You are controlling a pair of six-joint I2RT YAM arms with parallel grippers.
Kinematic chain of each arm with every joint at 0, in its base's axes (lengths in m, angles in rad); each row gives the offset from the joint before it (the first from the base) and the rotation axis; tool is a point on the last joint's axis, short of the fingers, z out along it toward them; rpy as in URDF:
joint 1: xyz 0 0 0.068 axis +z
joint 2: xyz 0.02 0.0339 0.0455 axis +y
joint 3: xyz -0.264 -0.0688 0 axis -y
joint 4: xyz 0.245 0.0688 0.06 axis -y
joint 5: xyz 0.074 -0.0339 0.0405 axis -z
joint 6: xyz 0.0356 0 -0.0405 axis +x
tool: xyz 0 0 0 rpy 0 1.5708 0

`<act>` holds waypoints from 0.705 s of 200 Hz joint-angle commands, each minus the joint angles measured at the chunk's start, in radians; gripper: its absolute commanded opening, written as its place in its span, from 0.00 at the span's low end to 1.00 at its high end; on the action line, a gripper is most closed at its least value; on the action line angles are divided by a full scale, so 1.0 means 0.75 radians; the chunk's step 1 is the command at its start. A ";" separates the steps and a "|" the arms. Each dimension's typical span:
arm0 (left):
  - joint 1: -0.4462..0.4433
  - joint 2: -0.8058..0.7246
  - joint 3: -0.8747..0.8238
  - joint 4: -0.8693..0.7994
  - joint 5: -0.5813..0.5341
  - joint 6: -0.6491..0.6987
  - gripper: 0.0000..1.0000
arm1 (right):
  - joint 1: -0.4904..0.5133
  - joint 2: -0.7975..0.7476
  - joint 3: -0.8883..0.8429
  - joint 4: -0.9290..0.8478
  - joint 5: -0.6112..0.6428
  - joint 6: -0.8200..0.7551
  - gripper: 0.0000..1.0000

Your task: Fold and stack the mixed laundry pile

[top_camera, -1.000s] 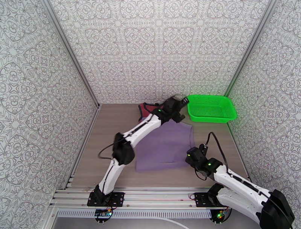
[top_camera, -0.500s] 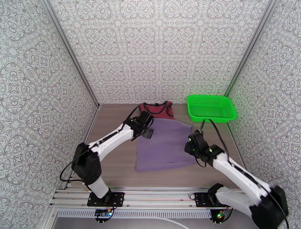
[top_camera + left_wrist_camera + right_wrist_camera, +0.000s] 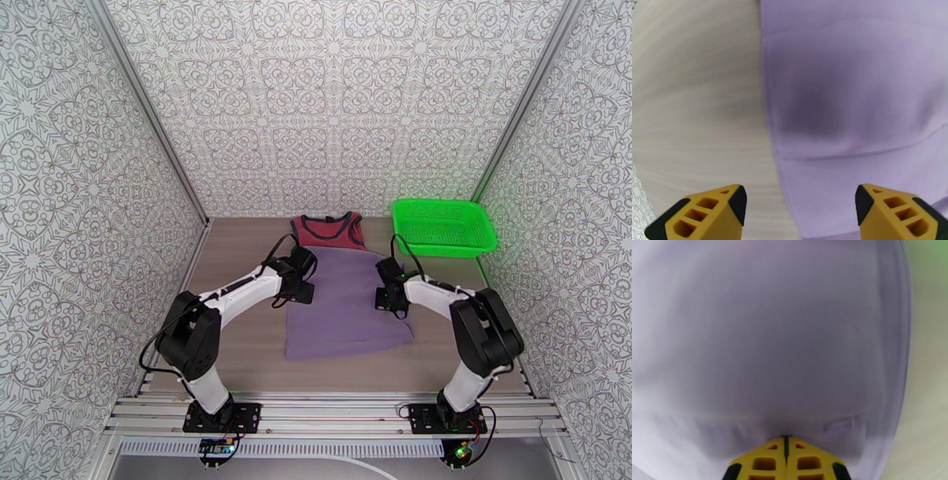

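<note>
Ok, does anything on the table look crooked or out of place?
Nothing looks spilled or damaged. The purple garment lies flat but slightly skewed, with its near edge slanting, and it seems to overlap the near edge of the red top. The basket sits upright in the far right corner.

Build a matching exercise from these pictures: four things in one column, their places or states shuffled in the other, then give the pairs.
Things
1. left gripper
2. right gripper
3. red tank top
4. green basket

Places or states
A. far right corner of the table
B. shut on the hem of the lavender garment
C. far side of the table, just beyond the lavender garment's far edge
D. open, straddling the lavender garment's left edge

Pairs: 1-D, 2-B, 3-C, 4-A
</note>
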 commanded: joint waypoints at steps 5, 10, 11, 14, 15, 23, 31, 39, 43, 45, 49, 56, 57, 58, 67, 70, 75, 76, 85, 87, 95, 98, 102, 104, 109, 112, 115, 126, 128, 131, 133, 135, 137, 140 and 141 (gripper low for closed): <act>-0.057 -0.114 -0.051 -0.129 -0.006 -0.055 0.77 | -0.048 0.072 0.083 -0.007 0.037 0.029 0.00; -0.077 -0.131 -0.070 -0.149 -0.006 -0.070 0.77 | -0.054 0.077 0.090 -0.004 0.030 0.044 0.00; -0.082 -0.134 -0.073 -0.152 -0.007 -0.074 0.77 | -0.055 0.078 0.091 -0.002 0.029 0.047 0.00; -0.096 -0.142 -0.086 -0.162 -0.007 -0.087 0.77 | -0.058 0.080 0.093 0.000 0.023 0.055 0.00; -0.100 -0.144 -0.090 -0.164 -0.007 -0.092 0.77 | -0.059 0.081 0.095 0.001 0.021 0.059 0.00; -0.139 -0.168 -0.125 -0.176 0.003 -0.129 0.77 | -0.063 0.089 0.098 0.013 0.010 0.086 0.00; -0.178 -0.191 -0.161 -0.177 0.022 -0.167 0.77 | -0.065 0.097 0.105 0.027 -0.002 0.104 0.00; -0.214 -0.210 -0.195 -0.174 0.035 -0.210 0.77 | -0.066 0.109 0.115 0.034 -0.013 0.122 0.00; -0.232 -0.218 -0.211 -0.170 0.040 -0.233 0.77 | -0.067 0.116 0.120 0.038 -0.014 0.130 0.00; -0.239 -0.222 -0.217 -0.168 0.043 -0.243 0.77 | -0.067 0.119 0.124 0.041 -0.015 0.133 0.00; -0.256 -0.228 -0.230 -0.163 0.049 -0.262 0.77 | -0.067 0.124 0.127 0.046 -0.019 0.139 0.00; -0.282 -0.238 -0.248 -0.154 0.052 -0.293 0.77 | -0.068 0.133 0.136 0.052 -0.026 0.149 0.00; -0.285 -0.239 -0.250 -0.153 0.053 -0.298 0.77 | -0.067 0.136 0.137 0.051 -0.026 0.151 0.00; -0.288 -0.240 -0.252 -0.152 0.054 -0.300 0.77 | -0.067 0.137 0.138 0.053 -0.028 0.152 0.00; -0.313 -0.245 -0.265 -0.145 0.061 -0.330 0.77 | -0.068 0.145 0.144 0.060 -0.031 0.164 0.00; -0.320 -0.244 -0.268 -0.145 0.065 -0.337 0.76 | -0.067 0.146 0.147 0.062 -0.030 0.168 0.00; -0.329 -0.242 -0.271 -0.149 0.069 -0.352 0.75 | -0.067 0.149 0.146 0.066 -0.026 0.177 0.00; -0.331 -0.243 -0.273 -0.150 0.071 -0.356 0.74 | -0.067 0.150 0.146 0.065 -0.024 0.179 0.00; -0.355 -0.241 -0.275 -0.160 0.078 -0.381 0.71 | -0.068 0.153 0.149 0.074 -0.013 0.196 0.00; -0.360 -0.239 -0.276 -0.163 0.080 -0.386 0.70 | -0.068 0.154 0.148 0.076 -0.012 0.200 0.00; -0.384 -0.241 -0.284 -0.174 0.092 -0.408 0.68 | -0.070 0.156 0.146 0.086 -0.010 0.212 0.00; -0.393 -0.240 -0.288 -0.177 0.096 -0.418 0.67 | -0.069 0.156 0.146 0.091 -0.009 0.216 0.00; -0.403 -0.243 -0.294 -0.180 0.101 -0.429 0.66 | -0.069 0.158 0.146 0.096 -0.009 0.221 0.00; -0.411 -0.244 -0.297 -0.181 0.103 -0.435 0.66 | -0.070 0.158 0.148 0.097 -0.008 0.224 0.00; -0.426 -0.246 -0.308 -0.181 0.112 -0.449 0.65 | -0.071 0.161 0.150 0.100 -0.004 0.233 0.00; -0.435 -0.248 -0.316 -0.180 0.119 -0.457 0.65 | -0.072 0.163 0.152 0.101 -0.002 0.236 0.00; -0.443 -0.250 -0.322 -0.178 0.124 -0.465 0.65 | -0.071 0.164 0.152 0.103 -0.001 0.239 0.00; -0.467 -0.257 -0.346 -0.175 0.133 -0.495 0.63 | -0.072 0.169 0.157 0.111 0.003 0.256 0.00; -0.471 -0.258 -0.351 -0.175 0.132 -0.502 0.63 | -0.072 0.170 0.157 0.112 0.004 0.258 0.00; -0.479 -0.260 -0.357 -0.175 0.130 -0.510 0.62 | -0.072 0.170 0.157 0.113 0.004 0.262 0.00; -0.482 -0.262 -0.361 -0.175 0.129 -0.516 0.61 | -0.073 0.171 0.158 0.113 0.003 0.262 0.00; -0.487 -0.264 -0.365 -0.174 0.128 -0.521 0.60 | -0.073 0.172 0.158 0.112 0.002 0.264 0.00; -0.489 -0.265 -0.369 -0.173 0.128 -0.526 0.60 | -0.074 0.172 0.161 0.113 0.002 0.265 0.00; -0.492 -0.268 -0.374 -0.172 0.127 -0.533 0.59 | -0.073 0.170 0.161 0.112 0.000 0.265 0.00; -0.493 -0.270 -0.375 -0.171 0.127 -0.535 0.59 | -0.073 0.170 0.162 0.112 -0.002 0.264 0.00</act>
